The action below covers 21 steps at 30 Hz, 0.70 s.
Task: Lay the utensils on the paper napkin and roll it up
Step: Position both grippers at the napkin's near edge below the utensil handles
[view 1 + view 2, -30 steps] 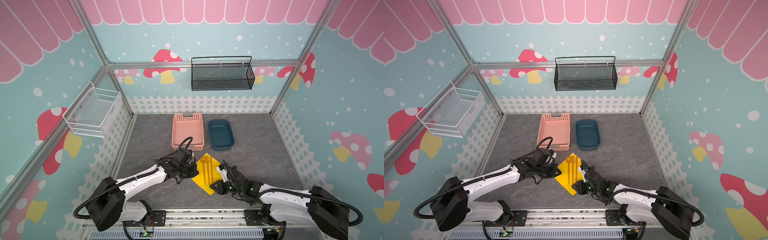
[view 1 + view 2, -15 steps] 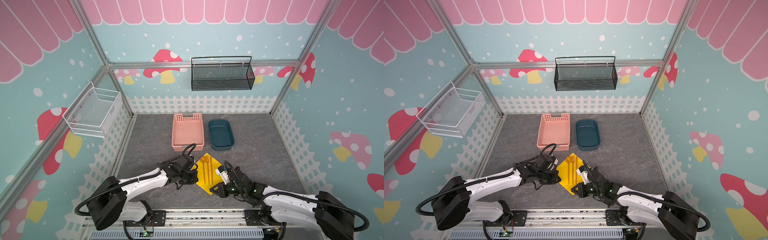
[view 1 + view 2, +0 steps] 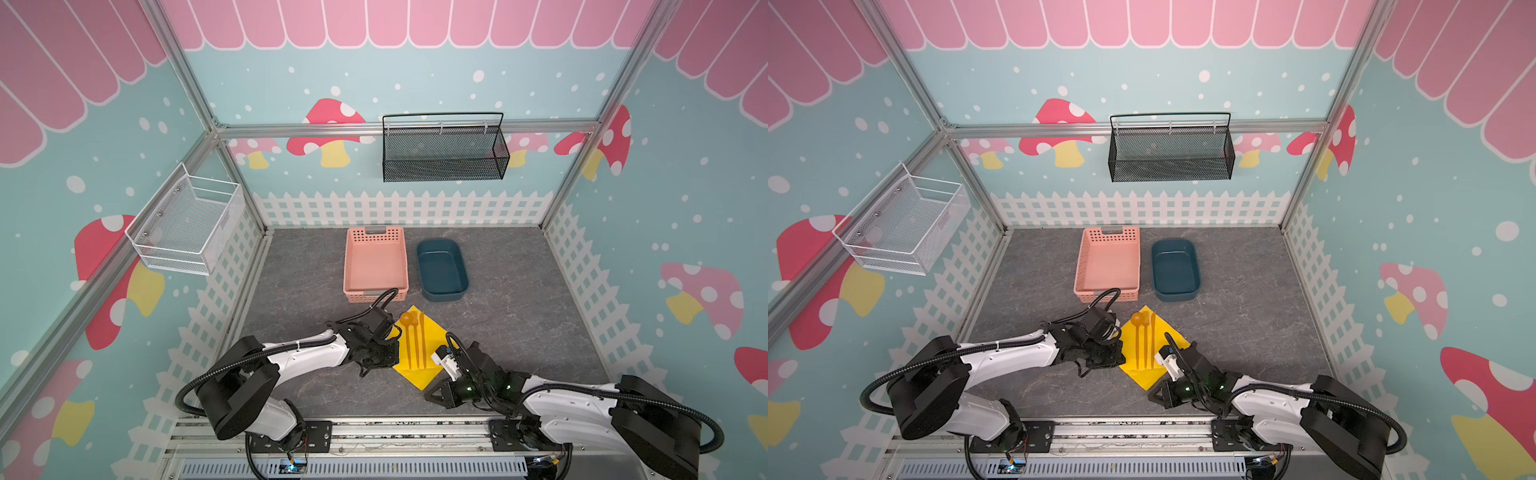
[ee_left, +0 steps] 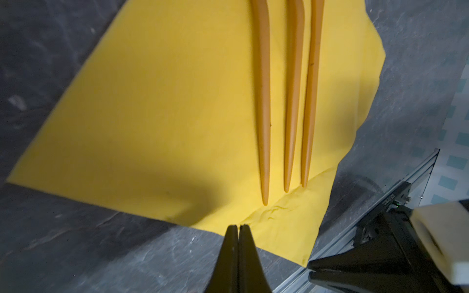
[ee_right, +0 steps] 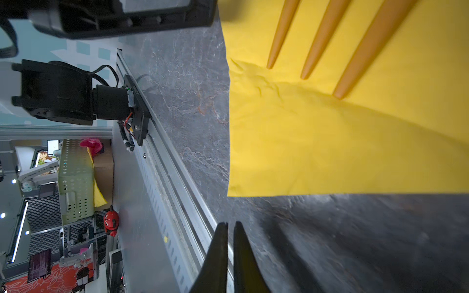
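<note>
My left gripper (image 4: 238, 228) was clamped shut, tips meeting at the lower middle of its wrist view. My right gripper (image 5: 230, 224) was closed too, a thin slit between the jaws. In both top views my left arm (image 3: 307, 357) and right arm (image 3: 561, 392) stretched low toward frame centre.

No readable text, no legible labels

I count three orange-yellow utensils: one spoon (image 3: 406, 319), one fork (image 3: 416, 340) and one knife. One yellow paper napkin (image 3: 419, 376). One pink basket (image 3: 376, 237), one dark blue tub (image 3: 444, 296). Two wall baskets: one white wire basket (image 3: 187, 224), one black mesh basket (image 3: 442, 153). Two robot arms: the left arm (image 3: 307, 358), the right arm (image 3: 561, 395).
</note>
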### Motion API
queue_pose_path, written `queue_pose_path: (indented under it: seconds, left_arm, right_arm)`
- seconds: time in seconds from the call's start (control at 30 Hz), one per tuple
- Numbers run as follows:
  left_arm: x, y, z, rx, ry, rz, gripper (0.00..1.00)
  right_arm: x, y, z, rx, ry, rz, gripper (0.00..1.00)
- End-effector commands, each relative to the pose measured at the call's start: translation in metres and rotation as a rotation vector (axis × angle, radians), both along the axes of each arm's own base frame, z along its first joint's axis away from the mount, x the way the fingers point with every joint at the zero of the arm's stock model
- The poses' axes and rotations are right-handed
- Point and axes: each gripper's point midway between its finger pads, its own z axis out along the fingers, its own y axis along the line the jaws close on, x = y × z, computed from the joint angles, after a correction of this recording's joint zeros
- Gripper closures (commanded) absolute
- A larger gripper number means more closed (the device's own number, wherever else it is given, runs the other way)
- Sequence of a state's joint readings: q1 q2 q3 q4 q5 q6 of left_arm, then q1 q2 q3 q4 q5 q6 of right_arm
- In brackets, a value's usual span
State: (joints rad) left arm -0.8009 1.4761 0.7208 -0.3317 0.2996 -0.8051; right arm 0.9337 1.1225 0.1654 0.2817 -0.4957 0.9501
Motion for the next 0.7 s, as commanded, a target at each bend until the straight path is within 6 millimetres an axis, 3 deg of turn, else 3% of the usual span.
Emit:
queue_pose_path:
  seconds: [0.0, 0.3, 0.67]
  left_arm:
    - [0.009, -0.006, 0.006, -0.012, -0.023, 0.022, 1.0]
    - [0.011, -0.008, 0.016, -0.038, -0.047, 0.016, 1.0]
    - [0.01, -0.006, 0.03, -0.062, -0.095, 0.002, 1.0]
  right_arm:
    - [0.007, -0.002, -0.007, -0.024, -0.015, -0.033, 0.95]
    - [0.027, 0.0, -0.014, -0.062, -0.049, -0.108, 1.0]
    - [0.051, 0.015, 0.0, -0.079, -0.126, -0.109, 1.0]
